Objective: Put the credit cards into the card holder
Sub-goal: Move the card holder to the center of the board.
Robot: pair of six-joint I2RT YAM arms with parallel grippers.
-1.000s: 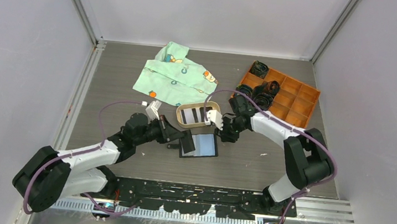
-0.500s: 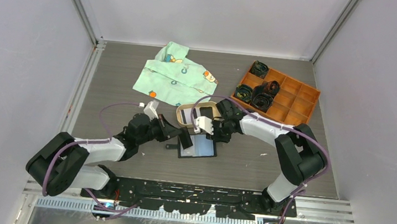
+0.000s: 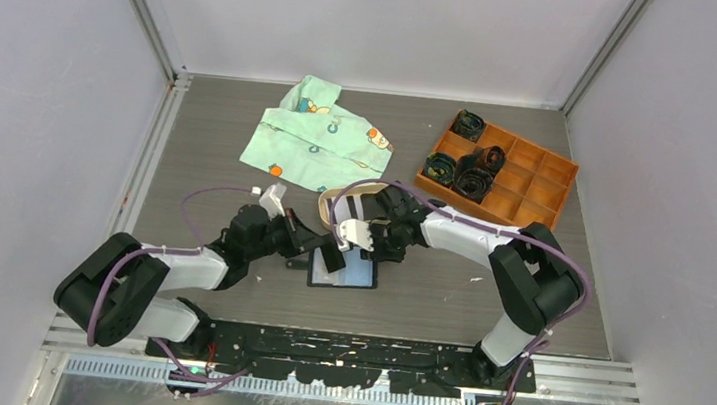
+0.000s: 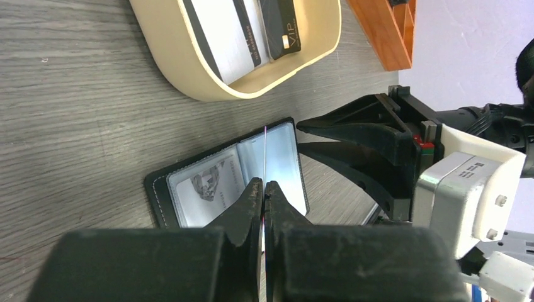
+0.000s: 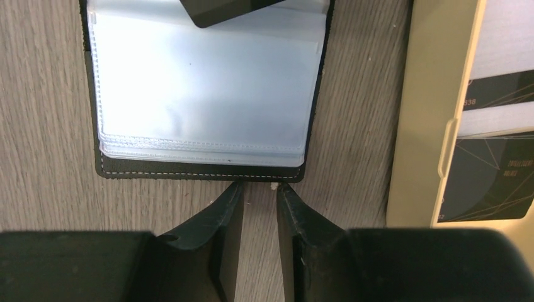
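Observation:
The card holder [image 3: 347, 276] lies open on the table, its clear sleeves [image 5: 201, 82] facing up. My left gripper [image 4: 263, 189] is shut on a thin credit card [image 4: 265, 151], seen edge-on, held upright over the holder's middle fold. The card's black corner [image 5: 227, 9] shows at the holder's far edge in the right wrist view. My right gripper [image 5: 259, 187] is low on the table, its jaws a little apart with nothing between them and the fingertips [image 5: 239, 189] right at the holder's stitched edge. More credit cards, whitish [image 4: 227, 38] and black [image 4: 281, 28], lie in the tan tray.
The tan oval tray [image 4: 182, 69] sits just behind the holder, mostly under my right arm in the top view. An orange compartment box [image 3: 527, 185] with dark rolled items stands back right. A green printed cloth [image 3: 316, 138] lies at the back.
My right gripper moved leftward and down at the holder's edge. The holder slid left and nearer. The left gripper kept its card and shifted with it.

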